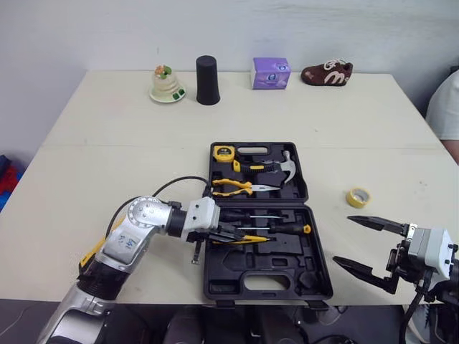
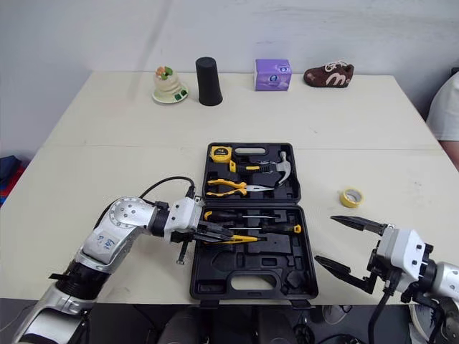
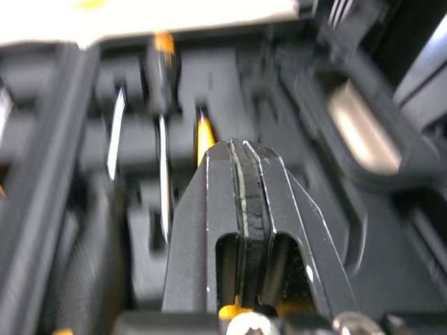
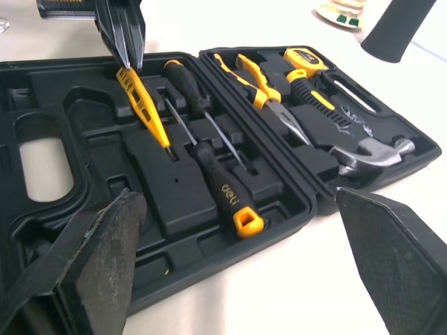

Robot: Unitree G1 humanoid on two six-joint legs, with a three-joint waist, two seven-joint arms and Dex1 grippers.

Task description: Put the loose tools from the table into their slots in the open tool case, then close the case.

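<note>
The black tool case (image 1: 287, 276) lies open mid-table, lid flat at the far side. It holds a tape measure (image 1: 224, 152), hammer (image 1: 276, 166), pliers (image 1: 240, 187) and black screwdrivers (image 4: 220, 185). My left gripper (image 1: 228, 235) reaches into the near half from the left, shut. Its tips meet the end of a yellow screwdriver (image 4: 144, 106) lying in a slot; a pinch cannot be made out. A yellow tape roll (image 1: 358, 197) lies loose on the table right of the case. My right gripper (image 1: 342, 240) hovers open near the case's right edge, holding nothing.
Along the far edge of the table (image 1: 107, 165) stand a small plate with a dessert (image 1: 166, 86), a black cup (image 1: 207, 80), a purple box (image 1: 271, 73) and a brown shoe (image 1: 327, 73). A person's white sleeve (image 1: 446, 107) shows at the right edge.
</note>
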